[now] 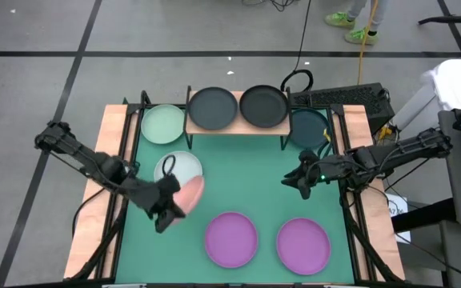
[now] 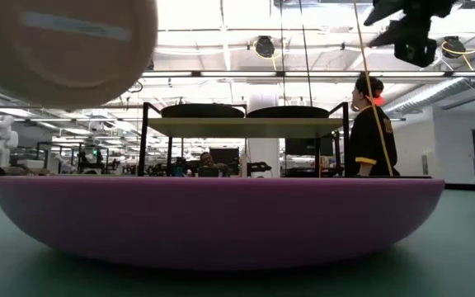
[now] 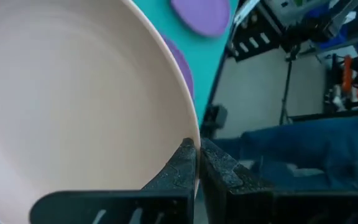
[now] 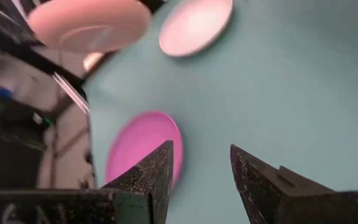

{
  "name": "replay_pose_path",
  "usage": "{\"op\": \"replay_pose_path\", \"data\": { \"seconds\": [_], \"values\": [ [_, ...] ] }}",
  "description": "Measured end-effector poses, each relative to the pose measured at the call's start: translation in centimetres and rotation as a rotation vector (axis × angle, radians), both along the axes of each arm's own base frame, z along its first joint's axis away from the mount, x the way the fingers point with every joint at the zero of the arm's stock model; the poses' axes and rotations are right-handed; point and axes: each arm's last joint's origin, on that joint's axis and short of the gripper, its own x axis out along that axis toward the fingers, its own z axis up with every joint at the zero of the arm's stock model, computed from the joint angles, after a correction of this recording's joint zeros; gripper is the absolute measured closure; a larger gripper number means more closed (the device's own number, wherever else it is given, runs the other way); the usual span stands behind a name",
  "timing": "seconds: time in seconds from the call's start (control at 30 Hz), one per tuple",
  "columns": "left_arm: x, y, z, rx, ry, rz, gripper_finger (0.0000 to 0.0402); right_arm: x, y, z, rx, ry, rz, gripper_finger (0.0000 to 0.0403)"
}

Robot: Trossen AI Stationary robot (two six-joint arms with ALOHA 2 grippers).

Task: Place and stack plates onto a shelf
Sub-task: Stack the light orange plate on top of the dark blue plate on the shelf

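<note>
My left gripper [image 1: 166, 213] is shut on the pink plate [image 1: 190, 194], which is lifted near the table's left side and shows high up in the low view [image 2: 56, 41]. Below and beside it the pale white-blue plate [image 1: 178, 166] lies flat on the mat. The mint green plate [image 1: 163, 124] lies left of the shelf [image 1: 238, 126]. The shelf carries two dark plates [image 1: 212, 108] [image 1: 263, 106]. A third dark plate [image 1: 308, 128] lies on the table to the shelf's right. Two purple plates [image 1: 231, 238] [image 1: 303, 245] rest near the front edge. My right gripper [image 4: 201, 168] hovers open above the mat's right half. My left gripper pinches the pink plate's rim [image 3: 190, 134] between its two fingers [image 3: 182, 165], one finger on the plate's inner face and one on its outer face. The plate is lifted clear of the table and tilted, and it extends away from the fingers.
Light-wood strips [image 1: 112, 160] run along the table's left and right sides. Black cables [image 1: 298, 78] lie behind the shelf. A person [image 2: 372, 128] stands in the room beyond the table. Open green mat [image 1: 246, 172] lies between the two grippers.
</note>
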Motion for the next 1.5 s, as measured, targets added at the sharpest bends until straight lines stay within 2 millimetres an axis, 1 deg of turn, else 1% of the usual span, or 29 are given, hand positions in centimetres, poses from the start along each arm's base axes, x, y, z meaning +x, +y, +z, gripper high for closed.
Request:
{"op": "replay_pose_path", "data": {
  "seconds": [0.1,0.23,0.33,0.5,0.63,0.73,0.87,0.93,1.03,1.23,1.37,1.5],
  "values": [
    [0.5,1.6,1.6,0.104,-0.1,-0.05,0.0394,0.4,0.0,0.7,0.037,-0.084,-0.041,0.0259],
    [1.1,3.7,3.5,0.295,-0.218,-0.134,0.0394,0.8,0.1,1.6,0.057,-0.185,-0.064,0.0259],
    [1.6,5.7,4.7,0.426,-0.283,-0.149,0.0394,1.0,0.0,2.1,0.053,-0.246,-0.084,0.0259],
    [2.2,9.2,5.1,0.614,-0.291,-0.13,0.0394,1.2,-0.2,3.0,0.043,-0.346,-0.196,0.0259],
    [2.5,11.7,5.3,0.719,-0.299,-0.138,0.0394,1.3,-0.4,3.9,0.025,-0.44,-0.265,0.0259],
    [2.8,13.3,5.0,0.79,-0.283,-0.167,0.0394,1.3,-0.5,4.4,0.019,-0.49,-0.3,0.0259],
    [3.3,15.5,4.6,0.905,-0.245,-0.188,0.0394,1.3,-0.6,4.5,0.009,-0.505,-0.348,0.0259],
    [3.8,16.7,4.0,0.948,-0.202,-0.205,0.0394,1.3,-0.7,4.5,0.007,-0.508,-0.357,0.0259],
    [5.0,18.3,3.0,0.995,-0.153,-0.226,0.0394,1.4,-0.7,4.5,-0.002,-0.504,-0.372,0.0259],
    [7.1,21.1,0.1,1.002,-0.024,-0.265,0.0394,1.4,-0.7,4.5,-0.026,-0.501,-0.367,0.0259],
    [8.2,22.2,-1.5,0.977,0.03,-0.27,0.0394,1.4,-0.7,4.5,-0.036,-0.5,-0.364,0.0259],
    [8.8,22.9,-2.5,0.969,0.062,-0.284,0.0384,1.4,-0.7,4.5,-0.043,-0.498,-0.361,0.0259]
  ]
}}
